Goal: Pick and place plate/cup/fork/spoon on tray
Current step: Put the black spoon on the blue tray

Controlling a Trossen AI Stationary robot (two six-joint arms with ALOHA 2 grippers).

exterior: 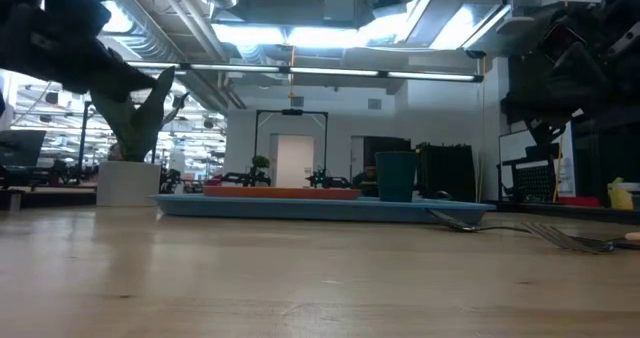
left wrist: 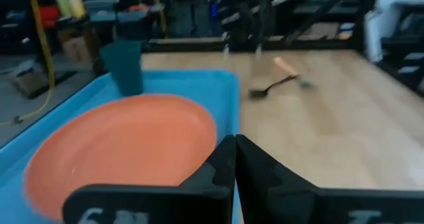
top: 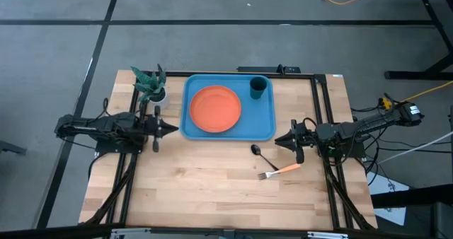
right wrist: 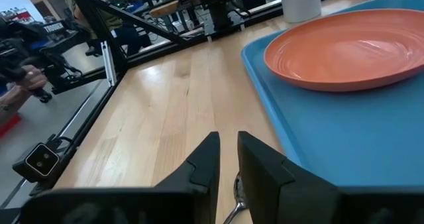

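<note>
Wooden butcher-block table (top: 212,189) on a grey floor, arms parked on either side. Far left, the left gripper (top: 170,129) sits just off the tray's left edge with its fingers (left wrist: 225,161) pressed together, nothing between them. Right behind it there's a little white pot (top: 157,95) with a green plant near the tray's back-left corner. Next comes the tray (top: 265,122), light blue, holding the plate (top: 214,109) on its left half and the cup (top: 258,88) upright in the back-right corner, clear of the plate. Just past the tray's front-right corner, the spoon (top: 258,153) lies on the bare wood, bowl end toward the tray. The fork (top: 278,171) is just beside it, a bit further forward, tines pointing left and orange handle to the right. Finally the right gripper (top: 278,139) hovers close to the spoon, fingers (right wrist: 205,161) nearly together with a thin gap, holding nothing.
</note>
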